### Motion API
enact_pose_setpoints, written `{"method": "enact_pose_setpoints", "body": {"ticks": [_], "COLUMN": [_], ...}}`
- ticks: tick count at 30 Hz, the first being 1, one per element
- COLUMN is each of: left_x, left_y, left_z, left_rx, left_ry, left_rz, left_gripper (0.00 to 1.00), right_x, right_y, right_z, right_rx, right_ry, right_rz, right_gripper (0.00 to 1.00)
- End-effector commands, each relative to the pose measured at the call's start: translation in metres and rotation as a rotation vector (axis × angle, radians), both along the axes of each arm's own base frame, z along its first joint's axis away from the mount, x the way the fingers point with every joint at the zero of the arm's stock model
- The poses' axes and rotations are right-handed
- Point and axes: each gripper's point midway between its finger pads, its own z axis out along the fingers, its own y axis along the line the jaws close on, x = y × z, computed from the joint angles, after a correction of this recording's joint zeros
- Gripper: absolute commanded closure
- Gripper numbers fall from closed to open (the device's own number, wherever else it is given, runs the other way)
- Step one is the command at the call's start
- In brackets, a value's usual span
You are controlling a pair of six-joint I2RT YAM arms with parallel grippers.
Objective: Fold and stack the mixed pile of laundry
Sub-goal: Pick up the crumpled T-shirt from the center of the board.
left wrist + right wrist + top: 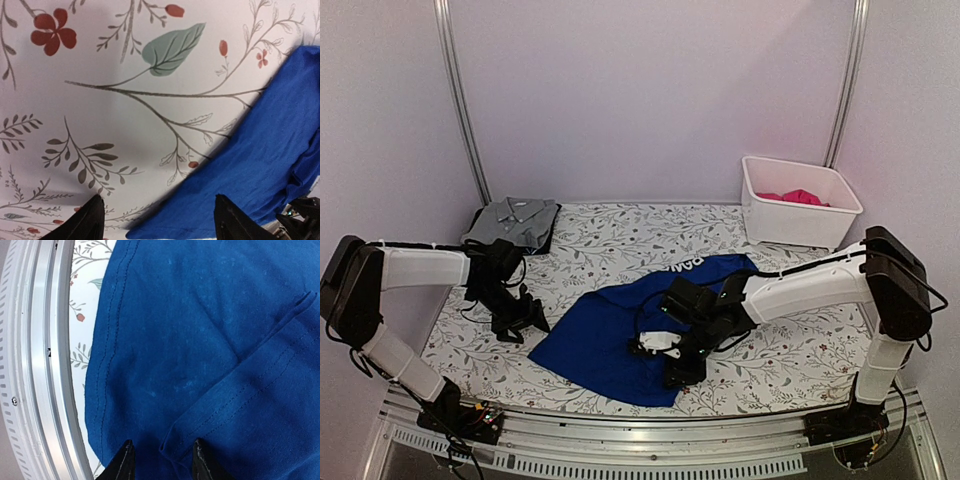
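Observation:
A large royal-blue garment (610,335) with white print lies crumpled on the middle of the table. My left gripper (520,328) hovers at its left corner, jaws wide open. In the left wrist view that gripper (160,220) spans the blue cloth's edge (260,165), with nothing held. My right gripper (678,375) sits low over the garment's front part. In the right wrist view its jaws (162,462) stand apart, with a hemmed fold (235,390) of the blue cloth lying between the tips. A grey collared shirt (515,222) lies folded at the back left. A magenta-pink garment (798,197) sits in the bin.
The white plastic bin (760,225) stands at the back right corner. The floral table covering (610,240) spreads under everything. An aluminium rail (40,365) runs along the table's near edge, close to my right gripper.

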Motion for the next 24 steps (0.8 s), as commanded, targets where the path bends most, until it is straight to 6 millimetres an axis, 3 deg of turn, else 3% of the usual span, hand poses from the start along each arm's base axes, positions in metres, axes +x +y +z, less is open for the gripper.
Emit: {"method": "enact_pose_setpoints", "body": {"ticks": [1, 4, 6, 10, 13, 19, 22, 24], "left_x": [-0.005, -0.005, -0.005, -0.004, -0.006, -0.012, -0.014, -0.014], "left_y": [-0.003, -0.002, -0.003, -0.002, 0.000, 0.004, 0.005, 0.005], "left_z": [-0.007, -0.009, -0.009, -0.009, -0.011, -0.011, -0.012, -0.013], "left_rx": [0.005, 0.009, 0.008, 0.015, 0.024, 0.034, 0.032, 0.031], "left_ry": [0.010, 0.015, 0.015, 0.011, 0.013, 0.019, 0.021, 0.023], "left_rz": [-0.020, -0.022, -0.026, -0.032, -0.033, -0.021, -0.015, -0.013], "left_gripper": [0.25, 0.23, 0.23, 0.23, 0.23, 0.26, 0.26, 0.26], "right_x": [0.006, 0.004, 0.006, 0.020, 0.027, 0.039, 0.040, 0.036], "right_y": [0.008, 0.006, 0.005, 0.005, 0.010, 0.010, 0.008, 0.006], "right_z": [-0.005, -0.012, -0.015, -0.010, 0.005, 0.037, 0.046, 0.049], "right_rx": [-0.014, -0.044, -0.059, -0.077, -0.062, -0.024, 0.002, 0.021], "right_ry": [-0.053, -0.066, -0.085, -0.151, -0.178, -0.207, -0.177, -0.160], "right_rz": [-0.006, -0.002, -0.006, -0.039, -0.061, -0.096, -0.107, -0.093], "right_gripper": [0.62, 0.56, 0.59, 0.87, 0.97, 0.99, 0.86, 0.90]}}
